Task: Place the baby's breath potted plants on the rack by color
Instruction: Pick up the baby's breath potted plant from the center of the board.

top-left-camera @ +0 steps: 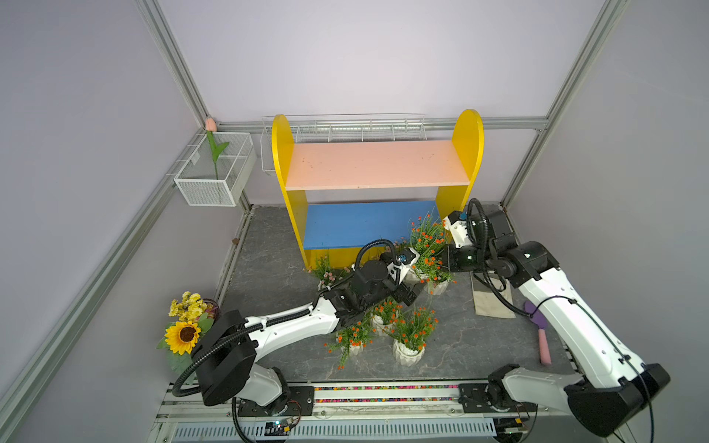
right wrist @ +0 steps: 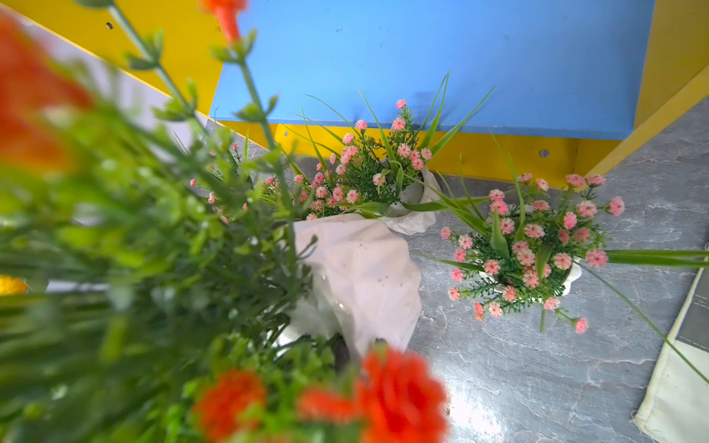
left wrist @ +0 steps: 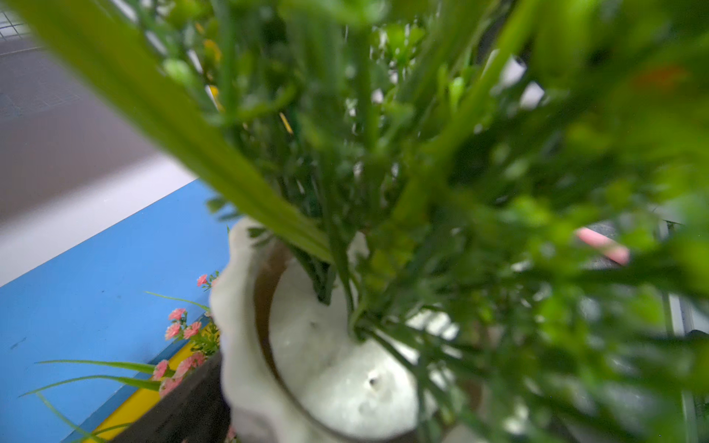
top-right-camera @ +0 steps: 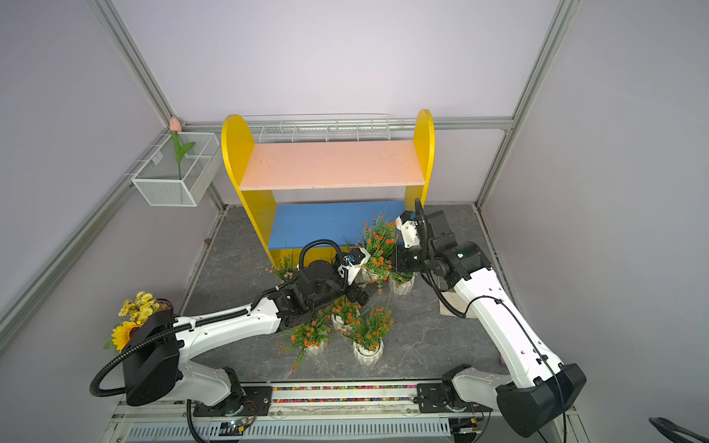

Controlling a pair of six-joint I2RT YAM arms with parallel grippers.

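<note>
The rack [top-left-camera: 378, 165] stands at the back, its pink upper board and blue lower board [top-left-camera: 364, 224] bare. My right gripper [top-left-camera: 445, 264] is shut on an orange-flowered baby's breath plant [top-left-camera: 427, 237] by its white pot [right wrist: 356, 276], in front of the blue board; foliage hides the fingertips. My left gripper [top-left-camera: 408, 293] is open beside a white pot [left wrist: 326, 364], with one dark finger [left wrist: 184, 410] along the pot's wall. Three orange plants [top-left-camera: 412, 333] stand on the floor in front. Three pink plants [right wrist: 368, 172] [right wrist: 533, 245] stand by the rack's base.
A sunflower bouquet [top-left-camera: 186, 326] stands at the left edge. A wire basket [top-left-camera: 215, 172] on the left wall holds a tulip. Another wire basket [top-left-camera: 345, 128] hangs behind the rack. A cloth [top-left-camera: 493, 295] and a purple-and-pink tool [top-left-camera: 541, 333] lie on the right.
</note>
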